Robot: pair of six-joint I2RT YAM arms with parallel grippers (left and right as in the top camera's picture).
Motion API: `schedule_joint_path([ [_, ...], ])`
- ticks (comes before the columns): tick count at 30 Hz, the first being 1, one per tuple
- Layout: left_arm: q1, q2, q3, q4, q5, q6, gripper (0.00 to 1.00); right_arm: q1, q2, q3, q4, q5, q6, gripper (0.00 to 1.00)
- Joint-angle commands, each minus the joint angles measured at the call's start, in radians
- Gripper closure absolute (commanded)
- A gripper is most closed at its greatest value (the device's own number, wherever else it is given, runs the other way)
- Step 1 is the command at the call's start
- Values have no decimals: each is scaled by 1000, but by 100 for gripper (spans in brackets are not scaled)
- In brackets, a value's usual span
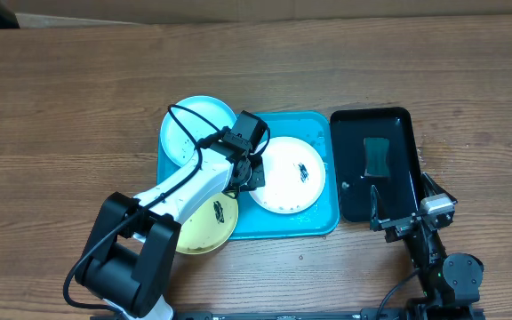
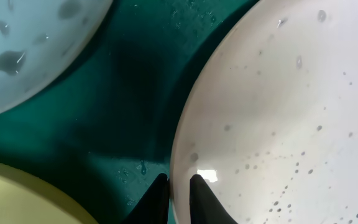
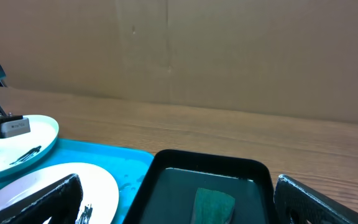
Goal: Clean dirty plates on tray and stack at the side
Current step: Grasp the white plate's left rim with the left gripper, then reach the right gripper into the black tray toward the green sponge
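The turquoise tray (image 1: 314,224) (image 2: 142,81) (image 3: 120,155) holds the white plate (image 1: 283,182) (image 2: 278,112) (image 3: 101,186), which has a dark smear near its middle. My left gripper (image 1: 252,173) (image 2: 179,179) is closing on the white plate's left rim, one finger outside it and one inside. The light blue plate (image 1: 189,129) (image 2: 23,43) (image 3: 39,137), smeared, overlaps the tray's far left corner. The yellow-green plate (image 1: 204,227) (image 2: 17,193), also smeared, overhangs the tray's near left corner. My right gripper (image 1: 404,197) (image 3: 178,180) stands open and holds nothing, at the near end of the black tray.
A glossy black tray (image 1: 354,133) (image 3: 166,157) lies right of the turquoise one, with a green sponge (image 1: 377,156) (image 3: 213,205) in it. Bare wooden table surrounds both trays. A cardboard wall stands behind the table.
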Motion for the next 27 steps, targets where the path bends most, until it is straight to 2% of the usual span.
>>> schedule_joint_path([
  [1,-3,13,-7,4,-10,5,85,-3,-7,-10,5,-5,-4,0],
  [8,-3,13,-7,4,-10,5,91,-3,-7,-10,5,-5,-4,0],
  [19,-3,13,-7,3,-14,5,96,-3,-7,-10,42,-7,-3,0],
  [23,-3,13,-7,3,-14,5,96,-3,-7,-10,76,-68,7,0],
  [25,-3,13,-7,1,-14,5,96,-3,-7,-8,134,-189,8,0],
  [27,-3,13,-7,1,-14,5,96,-3,-7,16,137,-228,92,0],
])
